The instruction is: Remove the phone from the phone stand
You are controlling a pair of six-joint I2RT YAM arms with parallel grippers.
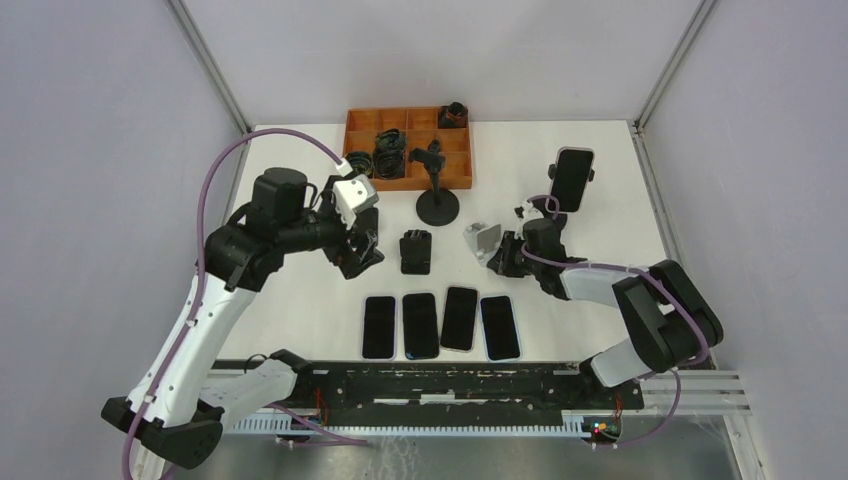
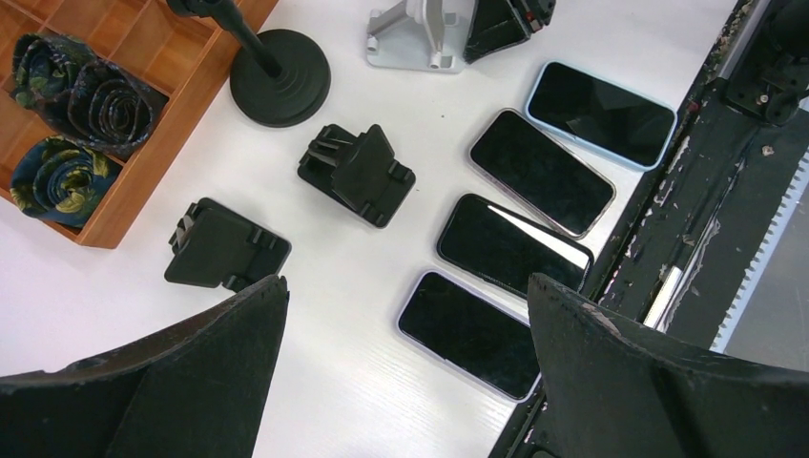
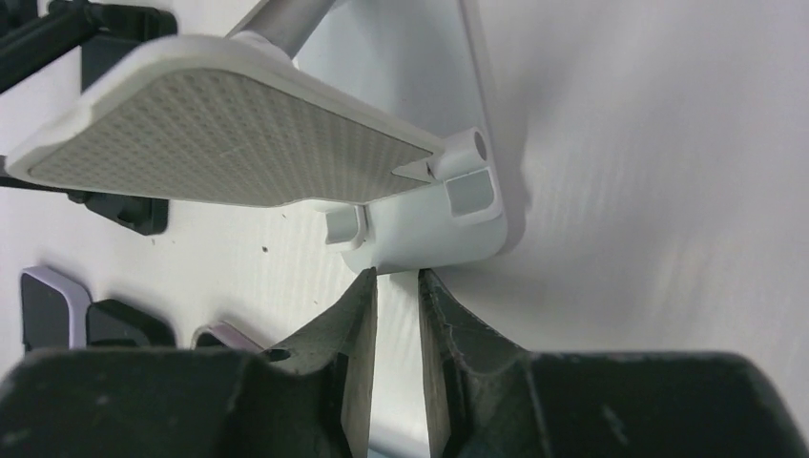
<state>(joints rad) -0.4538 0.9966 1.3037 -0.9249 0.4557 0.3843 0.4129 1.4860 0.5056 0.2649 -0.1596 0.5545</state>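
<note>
The phone (image 1: pixel 571 178) stands upright at the back right of the table, dark screen facing forward, held in a black phone stand whose clamp (image 1: pixel 593 174) shows beside it. My right gripper (image 1: pixel 497 258) is in front of and left of it, down at an empty white stand (image 1: pixel 484 240). In the right wrist view its jaws (image 3: pixel 396 274) are a narrow gap apart with only table between them, and the tips touch the white stand's (image 3: pixel 420 229) front edge. My left gripper (image 1: pixel 355 252) hovers wide open (image 2: pixel 408 281) over the table's left middle, holding nothing.
Several phones (image 1: pixel 440 322) lie flat in a row near the front edge. Two black folded stands (image 2: pixel 358 174) (image 2: pixel 224 246) sit on the table, and a round-based black stand (image 1: pixel 437 203) stands before a wooden tray (image 1: pixel 455 170) holding rolled items. A black rail runs along the near edge.
</note>
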